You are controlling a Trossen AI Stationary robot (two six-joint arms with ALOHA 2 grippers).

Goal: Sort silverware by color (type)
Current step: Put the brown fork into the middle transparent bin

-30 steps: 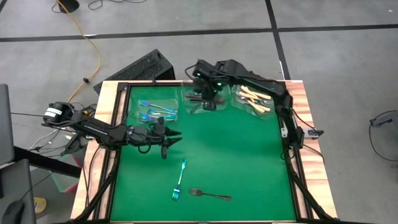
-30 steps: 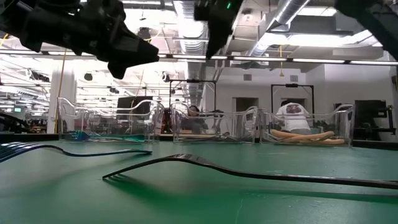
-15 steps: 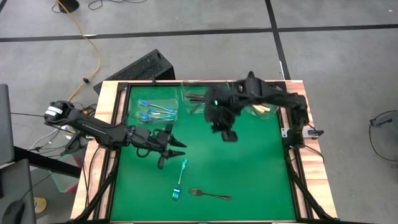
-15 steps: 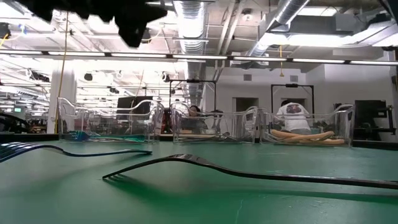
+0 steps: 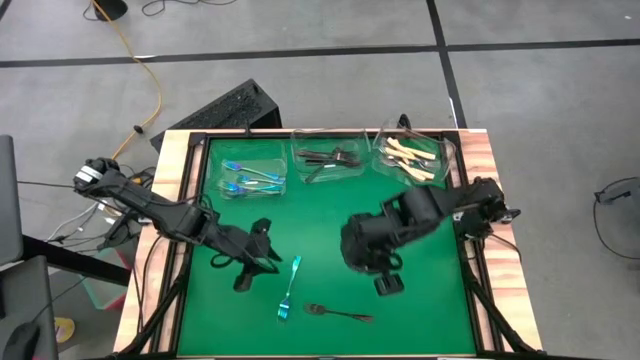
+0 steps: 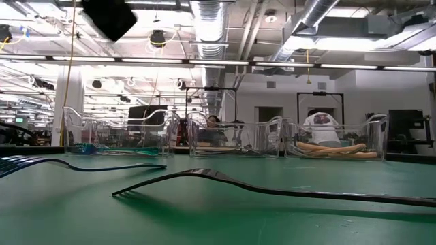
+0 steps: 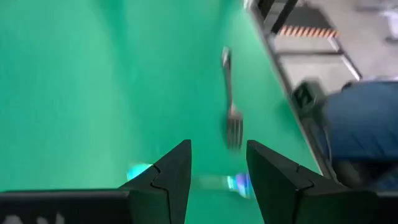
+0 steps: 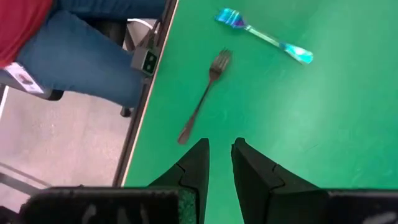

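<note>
A shiny blue-teal fork [image 5: 288,290] and a dark fork [image 5: 338,313] lie flat on the green mat [image 5: 330,225] near the table's front edge. In the low view the blue fork [image 6: 68,165] is on the left and the dark fork [image 6: 272,189] in front. My left gripper [image 5: 272,262] hangs open just left of the blue fork, above it, with nothing between its fingers [image 7: 217,149]. My right gripper [image 5: 388,285] hangs right of the dark fork [image 8: 205,106]. Its fingers [image 8: 221,146] stand a narrow gap apart, with only mat between them.
Three clear tubs stand along the far edge: blue forks [image 5: 245,177] on the left, dark forks [image 5: 330,160] in the middle, cream-handled ones [image 5: 410,157] on the right. A person in blue jeans [image 8: 106,56] sits at the near edge. Bare mat lies between the tubs and the forks.
My right gripper has swung from above the middle tub toward the near edge, to a place over the mat right of the dark fork. My left gripper has risen and moved toward the near edge, closer to the blue fork. Both forks have stayed where they were.
</note>
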